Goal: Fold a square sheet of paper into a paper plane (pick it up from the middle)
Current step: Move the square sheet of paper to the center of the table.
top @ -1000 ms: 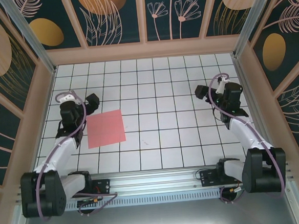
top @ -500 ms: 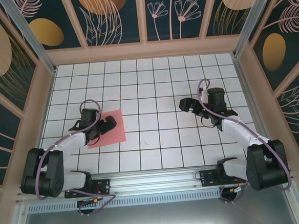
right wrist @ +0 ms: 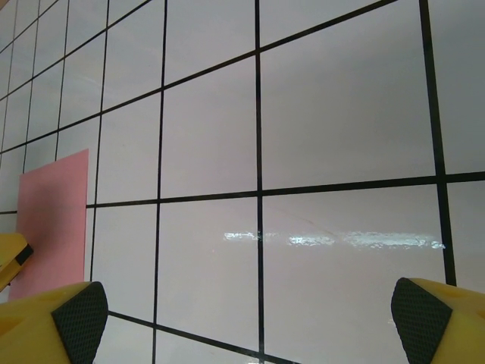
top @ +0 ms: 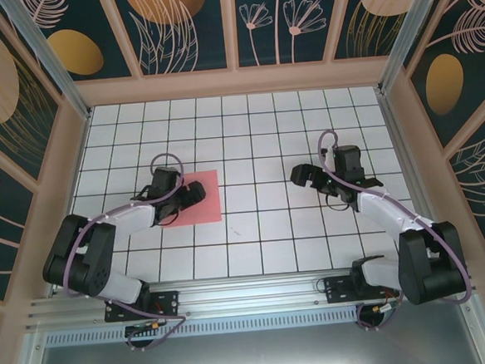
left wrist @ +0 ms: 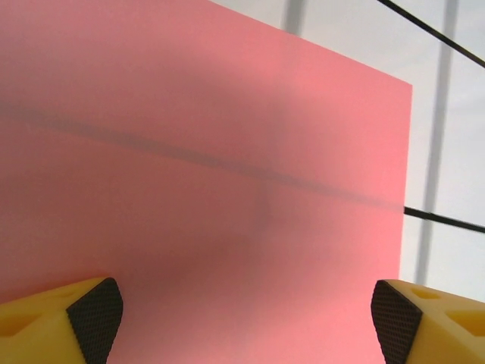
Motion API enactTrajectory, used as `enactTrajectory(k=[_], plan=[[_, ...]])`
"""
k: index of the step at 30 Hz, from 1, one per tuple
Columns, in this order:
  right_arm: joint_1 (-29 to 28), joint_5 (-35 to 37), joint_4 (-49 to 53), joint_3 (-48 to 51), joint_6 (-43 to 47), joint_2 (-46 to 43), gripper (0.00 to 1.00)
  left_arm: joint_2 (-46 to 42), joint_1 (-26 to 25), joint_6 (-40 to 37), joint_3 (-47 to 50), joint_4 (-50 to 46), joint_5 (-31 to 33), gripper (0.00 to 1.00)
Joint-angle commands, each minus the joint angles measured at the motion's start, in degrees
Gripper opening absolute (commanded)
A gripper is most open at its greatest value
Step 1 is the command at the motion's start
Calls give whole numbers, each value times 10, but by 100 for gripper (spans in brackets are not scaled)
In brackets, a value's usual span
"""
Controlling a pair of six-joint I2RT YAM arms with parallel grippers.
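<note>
Flat on the worktop (top: 254, 114), square sheet of paper (top: 206, 203). Low over its middle, left pincer (top: 189, 194), tips apart, sliding the sheet to the right. Aside, right pincer (top: 302, 175), spread, empty.

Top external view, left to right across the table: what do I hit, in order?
left arm's elbow → square sheet of paper → right gripper → right arm's elbow

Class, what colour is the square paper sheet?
The square paper sheet is plain salmon pink; clearest in left wrist view.
</note>
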State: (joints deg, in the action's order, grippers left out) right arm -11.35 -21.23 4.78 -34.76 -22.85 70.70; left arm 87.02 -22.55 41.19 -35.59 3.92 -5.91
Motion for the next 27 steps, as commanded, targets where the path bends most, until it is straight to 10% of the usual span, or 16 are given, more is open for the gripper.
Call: enactTrajectory(k=[1,14,27], plan=[[-4,32,23,-1,0,4,99,57,-69,78,-10,-15,-45,89],[-3,133,101,-32,-15,13,99,282,-265,170,-269,32,-52,89],[-53,25,84,-86,-37,47,83,53,-229,147,-163,11,114,94]])
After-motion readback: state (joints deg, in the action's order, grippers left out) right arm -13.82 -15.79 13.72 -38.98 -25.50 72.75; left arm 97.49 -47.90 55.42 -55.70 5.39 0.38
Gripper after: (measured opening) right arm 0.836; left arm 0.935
